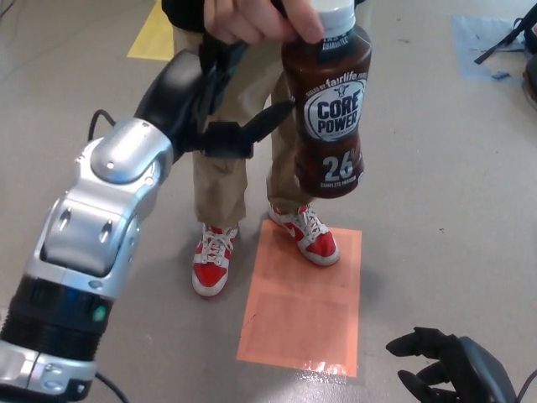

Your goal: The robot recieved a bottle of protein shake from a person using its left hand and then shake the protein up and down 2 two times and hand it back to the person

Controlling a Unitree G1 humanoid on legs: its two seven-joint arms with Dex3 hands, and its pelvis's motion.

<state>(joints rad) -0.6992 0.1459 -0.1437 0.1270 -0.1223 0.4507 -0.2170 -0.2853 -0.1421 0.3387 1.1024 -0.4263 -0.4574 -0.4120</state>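
A: The protein shake bottle [330, 109] hangs by its white cap from the person's hand [256, 18] at the far side of the scene, upright, label toward us, up off the floor. In the head view, the only one we have, we see our left hand [220, 109] raised just to the left of it, thumb and fingers spread wide and holding nothing. One fingertip [281, 112] points at the bottle's left side, very near it; we cannot tell whether it touches.

B: Agreed. Our right hand [449, 369] sits low at the near right, fingers loosely apart and empty, well clear of the handover. The person stands on the far side, red and white shoes [264, 245] by the orange floor patch [302, 302].

A: What could go wrong, in our judgement?

B: The bottle sits to the right of our open hand, not between the fingers. If we close now, we pinch air or nudge it sideways. It hangs from the cap alone, so a push could swing it or knock it loose.

A: And if the person lets go before our fingers wrap the body, it drops to the floor.
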